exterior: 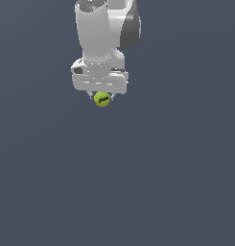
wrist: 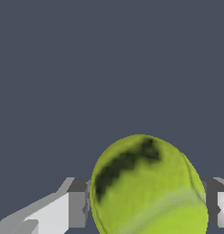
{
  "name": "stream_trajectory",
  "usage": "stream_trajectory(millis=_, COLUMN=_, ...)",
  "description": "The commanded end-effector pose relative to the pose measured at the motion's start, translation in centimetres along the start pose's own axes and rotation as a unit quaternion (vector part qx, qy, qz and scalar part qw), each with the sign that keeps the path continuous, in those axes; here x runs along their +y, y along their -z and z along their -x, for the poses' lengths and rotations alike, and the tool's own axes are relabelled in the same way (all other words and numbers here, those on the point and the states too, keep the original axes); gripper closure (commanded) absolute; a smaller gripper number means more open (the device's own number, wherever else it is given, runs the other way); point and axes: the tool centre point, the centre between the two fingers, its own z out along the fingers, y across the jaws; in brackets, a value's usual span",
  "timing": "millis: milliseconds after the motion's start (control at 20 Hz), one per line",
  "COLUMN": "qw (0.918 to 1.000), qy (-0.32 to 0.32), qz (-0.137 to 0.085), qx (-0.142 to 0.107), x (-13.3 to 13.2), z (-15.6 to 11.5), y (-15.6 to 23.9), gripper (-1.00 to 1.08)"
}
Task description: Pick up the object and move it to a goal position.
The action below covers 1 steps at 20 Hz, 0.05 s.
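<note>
A small yellow-green ball point(exterior: 102, 99) with a dark curved mark sits right under my white gripper point(exterior: 101, 96) in the upper part of the exterior view. In the wrist view the ball point(wrist: 147, 187) fills the space between the two fingers point(wrist: 77, 201), which press against its sides. The gripper is shut on the ball. The fingertips show on either side of the ball in the exterior view. Whether the ball rests on the surface or hangs above it cannot be told.
A plain dark grey-blue surface point(exterior: 138, 182) fills both views. No other object or goal marker shows.
</note>
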Motion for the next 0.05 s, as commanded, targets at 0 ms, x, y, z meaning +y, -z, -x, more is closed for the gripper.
stream_trajectory(millis=0, qw=1.0, qy=0.0, qz=0.0, qx=0.0, x=0.14, z=0.0, y=0.26, gripper=1.08)
